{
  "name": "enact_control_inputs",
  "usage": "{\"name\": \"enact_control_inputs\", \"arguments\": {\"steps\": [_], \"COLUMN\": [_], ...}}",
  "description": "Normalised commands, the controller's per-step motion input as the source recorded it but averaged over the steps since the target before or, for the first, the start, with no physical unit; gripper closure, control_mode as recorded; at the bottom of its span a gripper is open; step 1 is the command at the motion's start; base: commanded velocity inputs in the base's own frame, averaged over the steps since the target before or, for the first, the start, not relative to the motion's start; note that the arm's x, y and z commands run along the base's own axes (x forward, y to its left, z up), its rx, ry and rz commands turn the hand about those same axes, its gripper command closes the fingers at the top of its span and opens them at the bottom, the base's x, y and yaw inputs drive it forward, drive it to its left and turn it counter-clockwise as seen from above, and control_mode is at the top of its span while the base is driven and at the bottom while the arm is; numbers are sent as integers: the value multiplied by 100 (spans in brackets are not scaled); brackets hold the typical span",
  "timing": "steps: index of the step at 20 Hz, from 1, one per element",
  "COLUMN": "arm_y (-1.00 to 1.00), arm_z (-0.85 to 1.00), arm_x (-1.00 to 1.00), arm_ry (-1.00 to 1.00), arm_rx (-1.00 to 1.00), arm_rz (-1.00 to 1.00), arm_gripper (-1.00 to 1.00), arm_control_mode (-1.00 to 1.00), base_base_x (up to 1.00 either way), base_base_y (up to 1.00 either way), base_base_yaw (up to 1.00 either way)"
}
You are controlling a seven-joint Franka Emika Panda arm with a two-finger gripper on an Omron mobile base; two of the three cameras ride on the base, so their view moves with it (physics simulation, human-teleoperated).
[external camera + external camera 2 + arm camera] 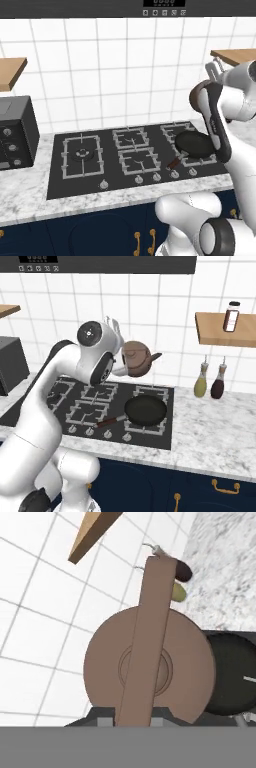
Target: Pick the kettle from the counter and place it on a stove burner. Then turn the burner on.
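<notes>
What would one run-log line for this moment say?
gripper: shut on kettle handle | kettle: lifted above stove, beside frying pan | large burner: bare

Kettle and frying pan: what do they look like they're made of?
The kettle looks like copper or brushed brown metal: even reddish-brown body, dull sheen, though the rendering leaves it open. The frying pan looks like dark coated metal, matte black inside, with a reddish, possibly wooden handle.

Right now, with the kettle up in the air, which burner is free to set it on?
The big left burner is bare, bordered by the toaster oven and the two middle burners, also bare. The right side is crowded: the frying pan covers it. The kettle hangs above the hob.
</notes>
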Motion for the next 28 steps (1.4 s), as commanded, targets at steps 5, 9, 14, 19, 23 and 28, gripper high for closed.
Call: {"name": "enact_control_inputs", "arguments": {"steps": [5, 9, 14, 19, 23, 28], "arm_y": [100, 100, 100, 100, 100, 100], "arm_z": [54, 7, -59, -100, -87, -37], "arm_x": [0, 0, 0, 0, 12, 56], "arm_ry": [0, 9, 25, 8, 9, 9], "arm_rx": [-2, 0, 3, 5, 0, 0], "arm_rz": [6, 10, 15, 24, 17, 11], "arm_gripper": [100, 100, 100, 100, 100, 100], "arm_control_mode": [-100, -100, -100, -100, -100, -100], "base_base_x": [0, 0, 0, 0, 0, 0], "base_base_y": [0, 0, 0, 0, 0, 0], "base_base_yaw": [0, 0, 0, 0, 0, 0]}}
